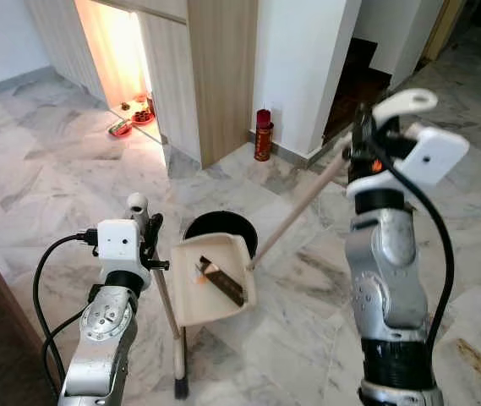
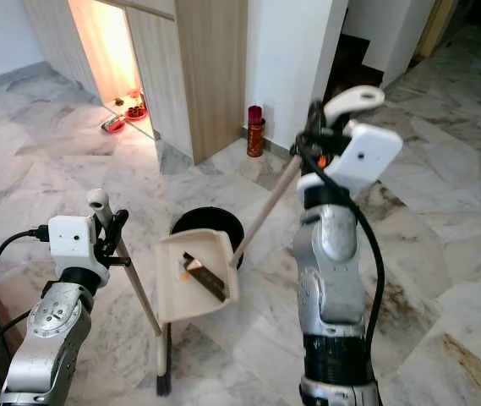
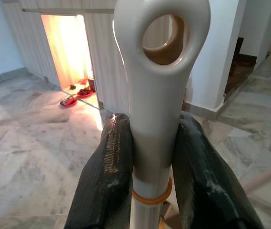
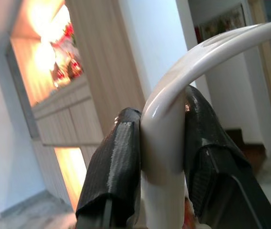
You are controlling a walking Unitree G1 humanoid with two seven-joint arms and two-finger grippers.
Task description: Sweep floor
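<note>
My left gripper (image 1: 149, 243) is shut on the cream broom handle (image 1: 166, 304), just below its holed top end (image 3: 156, 95); a black finger (image 3: 114, 167) presses each side. The dark bristles (image 1: 181, 388) touch the floor near my feet. My right gripper (image 1: 363, 145) is shut on the curved top (image 4: 173, 143) of the dustpan's long handle (image 1: 299, 211). The cream dustpan (image 1: 191, 296) hangs tilted just in front of a round black bin (image 1: 223, 226), overlapping its near rim. A dark brown piece of debris (image 1: 221, 280) lies in the pan.
A wooden cabinet column (image 1: 219, 76) stands behind the bin, with a lit alcove holding red bowls (image 1: 130, 120) to its left. A red canister (image 1: 263, 139) stands by the white wall. A dark stairwell (image 1: 358, 76) opens at the back right. Marble floor spreads all around.
</note>
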